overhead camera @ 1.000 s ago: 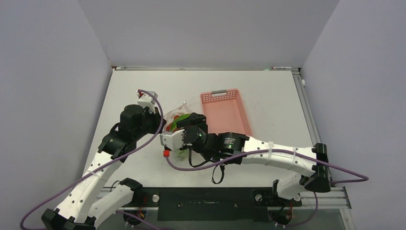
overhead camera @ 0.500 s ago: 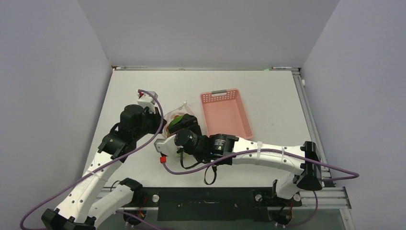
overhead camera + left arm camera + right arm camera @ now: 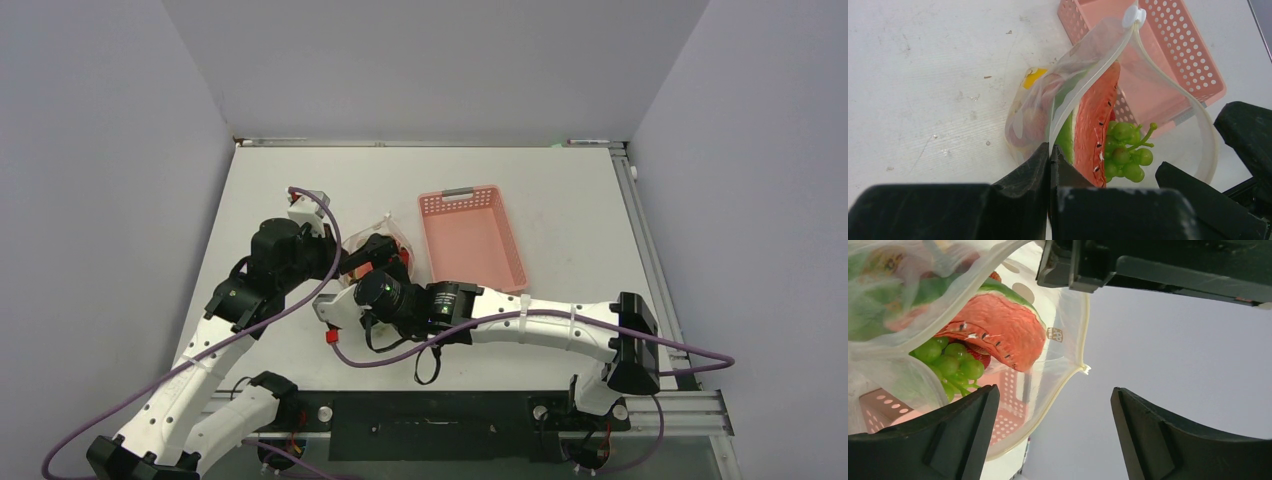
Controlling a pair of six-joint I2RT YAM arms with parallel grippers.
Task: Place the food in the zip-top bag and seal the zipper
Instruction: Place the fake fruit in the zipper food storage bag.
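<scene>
The clear zip-top bag (image 3: 1088, 65) stands open on the table beside the pink basket. Inside it I see a red watermelon slice (image 3: 1093, 130), a bunch of green grapes (image 3: 1125, 152) and a yellow piece (image 3: 1034, 77). My left gripper (image 3: 1050, 155) is shut on the bag's zipper strip (image 3: 1088, 82) at the near end of the mouth. A white slider (image 3: 1134, 16) sits at the far end. My right gripper (image 3: 1055, 400) is open and empty, just at the bag's mouth, with the other zipper edge (image 3: 1068, 377) between its fingers. In the top view the bag (image 3: 375, 243) lies between both wrists.
The pink slotted basket (image 3: 472, 235) stands just right of the bag and shows through the plastic in the right wrist view (image 3: 1008, 385). The right arm (image 3: 540, 320) stretches across the near table. Purple cables loop beside both arms.
My right wrist has slid slightly left over the bag in the top view. The left arm has kept its hold and not moved.
</scene>
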